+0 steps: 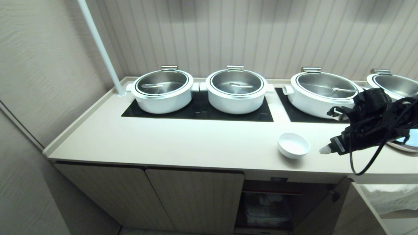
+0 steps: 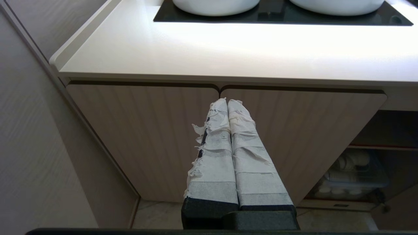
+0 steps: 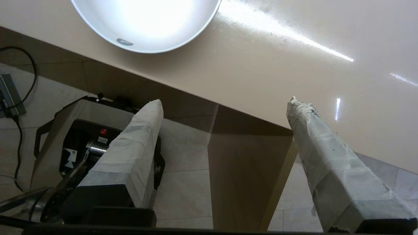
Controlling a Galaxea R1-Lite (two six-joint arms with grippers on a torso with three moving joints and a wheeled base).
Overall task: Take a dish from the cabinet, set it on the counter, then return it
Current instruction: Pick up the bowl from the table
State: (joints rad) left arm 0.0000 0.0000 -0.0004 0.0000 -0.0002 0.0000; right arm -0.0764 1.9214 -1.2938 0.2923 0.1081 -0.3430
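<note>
The counter is stretching across the head view with 4 big white pots sitting on its black cooktop panels, and the cabinet beneath it is standing open on its right side. The right gripper is hovering over the counter's front edge just beside the dish, its taped fingers spread wide and gripping nothing. The dish is resting upright near that edge, while the left gripper is waiting low before the cabinet doors, fingers pressed together.
</note>
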